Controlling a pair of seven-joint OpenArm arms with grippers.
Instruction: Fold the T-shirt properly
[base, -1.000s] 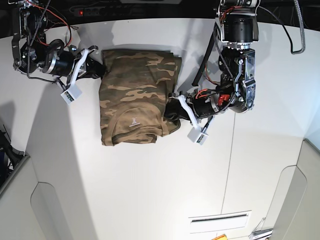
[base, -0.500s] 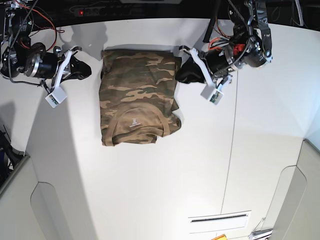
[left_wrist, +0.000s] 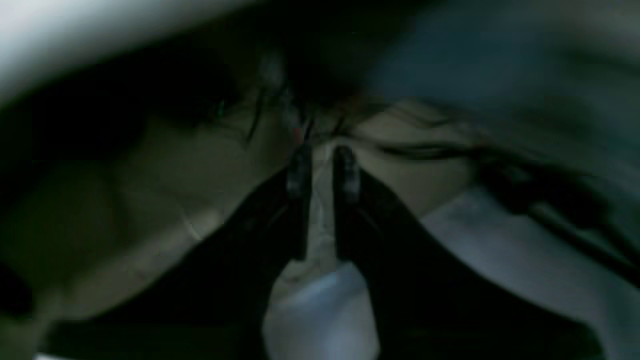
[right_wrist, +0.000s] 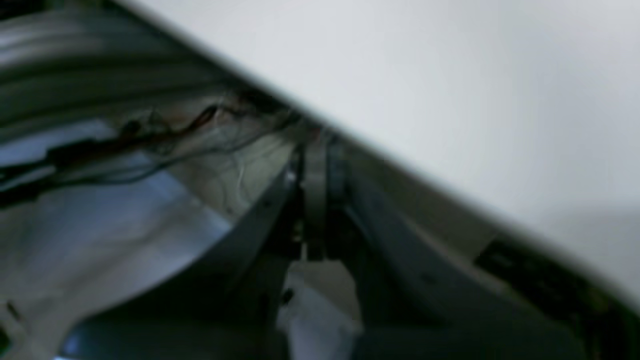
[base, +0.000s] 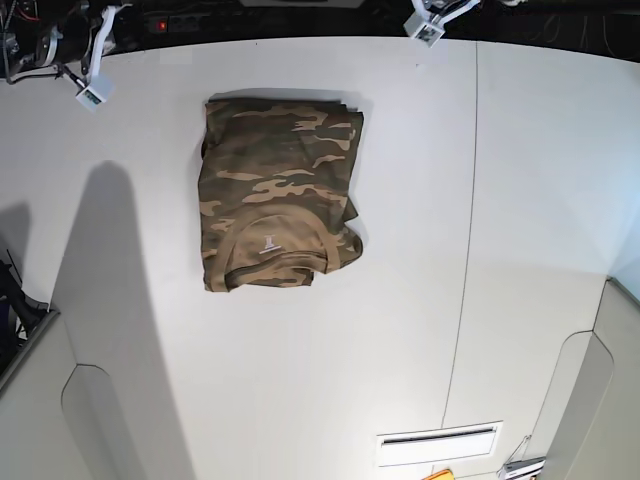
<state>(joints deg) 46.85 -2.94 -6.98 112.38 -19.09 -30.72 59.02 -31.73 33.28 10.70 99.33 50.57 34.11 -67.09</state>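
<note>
In the left wrist view the left gripper (left_wrist: 322, 175) shows two dark fingers running up the middle of the frame, their tips close together with only a thin pale slit between them and nothing pinched there; the picture is dim and smeared, so the surroundings are only vague wires and pale surface. The right gripper (right_wrist: 315, 165) in its own view looks much the same: its fingers meet at a narrow gap, practically together, holding nothing, with blurred cables (right_wrist: 125, 140) trailing off toward 9 o'clock and the white table (right_wrist: 450, 75) filling the area from 12 to 3 o'clock. In the base view both arms sit at the far top edge, well apart from the cloth: the right arm's white wrist block (base: 92, 92) at about 10 o'clock of the frame, the left arm's wrist block (base: 425, 28) at about 1 o'clock. The T-shirt (base: 280, 195) lies alone on the table (base: 500, 250), folded into a compact upright rectangle, a little toward 11 o'clock from the centre of the view. Its ribbed collar (base: 275, 250) and small white neck print (base: 270, 240) face up at the 6 o'clock end of the bundle, and the edge toward 3 o'clock shows slightly uneven layers. A long shadow falls across the table at 8 o'clock.
</note>
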